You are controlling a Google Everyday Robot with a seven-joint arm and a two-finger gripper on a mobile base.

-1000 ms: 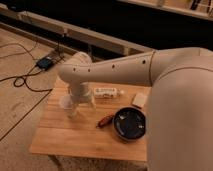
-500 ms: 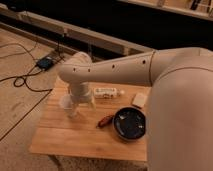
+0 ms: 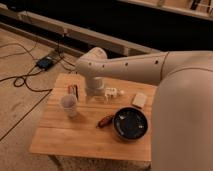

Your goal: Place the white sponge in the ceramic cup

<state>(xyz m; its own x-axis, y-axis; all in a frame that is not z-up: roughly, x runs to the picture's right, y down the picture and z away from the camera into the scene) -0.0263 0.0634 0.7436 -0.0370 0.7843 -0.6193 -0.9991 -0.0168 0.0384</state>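
The white sponge [image 3: 139, 99] lies flat at the back right of the wooden table [image 3: 75, 137], close to my arm's big white link. The ceramic cup [image 3: 69, 104] stands upright at the table's left. My gripper [image 3: 93, 95] points down over the back middle of the table, just right of the cup and well left of the sponge. It hangs between the cup and a white oblong bottle [image 3: 113, 92]. I see nothing held in it.
A wide dark bowl [image 3: 130, 123] sits at the front right. A small reddish-brown item [image 3: 105, 121] lies left of it. A dark thin item [image 3: 73, 90] lies behind the cup. Cables and a blue box [image 3: 45, 63] are on the floor at left.
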